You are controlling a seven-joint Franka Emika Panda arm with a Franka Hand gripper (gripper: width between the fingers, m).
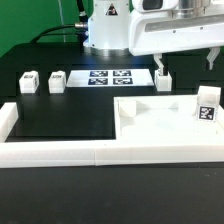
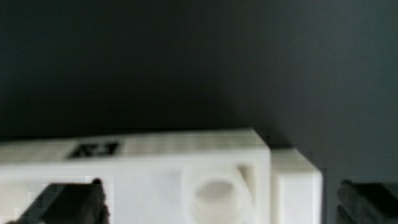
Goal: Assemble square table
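Note:
The square table top lies at the exterior view's right, inside the border wall. One tagged leg block stands at its right edge. Two leg blocks stand at the back left. My gripper hangs over the top's back edge, nearer the camera than a fourth leg block. In the wrist view the table top's corner fills the space at my gripper, with a tag and a round recess showing. The left dark finger stands over it and the right one beyond it, with a gap on one side. The jaws are open.
The marker board lies at the back middle, between the left leg blocks and my gripper. The long white border wall runs along the front and up the left side. The robot base stands behind the marker board.

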